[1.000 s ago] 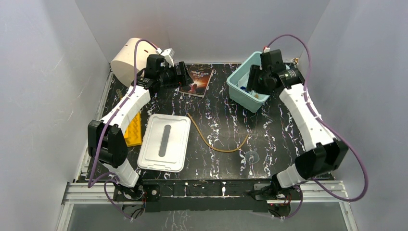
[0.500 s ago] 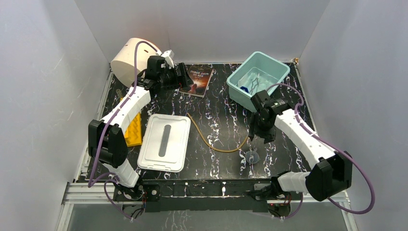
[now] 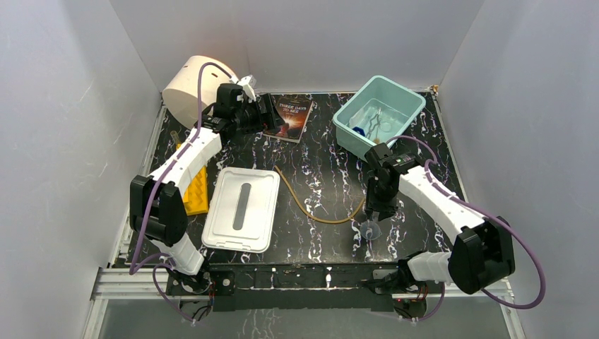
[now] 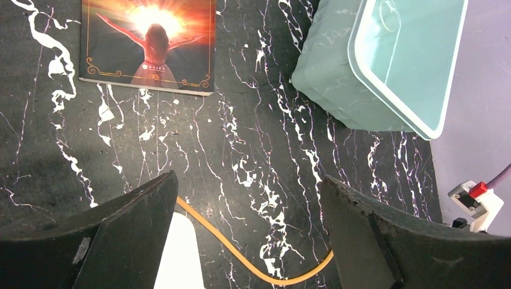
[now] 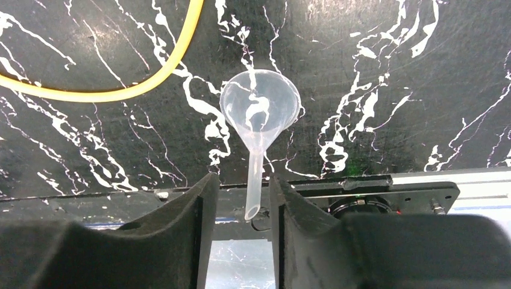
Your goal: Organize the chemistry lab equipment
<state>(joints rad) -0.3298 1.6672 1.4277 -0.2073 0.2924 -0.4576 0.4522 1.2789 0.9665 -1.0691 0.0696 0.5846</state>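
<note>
A clear plastic funnel (image 5: 260,102) lies on the black marble table near its front edge and also shows in the top view (image 3: 370,229). My right gripper (image 5: 243,180) hangs just above it (image 3: 375,212), partly open, with the funnel's stem between its fingers and a gap on the left side. Tan rubber tubing (image 3: 318,215) curves across the middle of the table (image 5: 120,93). My left gripper (image 3: 272,113) is open and empty, raised at the back left (image 4: 248,180). The teal bin (image 3: 346,134) holds a blue-ended tube (image 3: 360,131) and metal tongs (image 3: 378,120).
A dark-covered book (image 3: 291,116) lies at the back centre. A white lid (image 3: 241,208) lies front left with a yellow piece (image 3: 196,191) beside it. A big cream cylinder (image 3: 189,83) stands in the back left corner. The table's front rail is just beyond the funnel.
My right arm has swung from the teal bin toward the front edge and come down over the funnel. The left arm has not moved.
</note>
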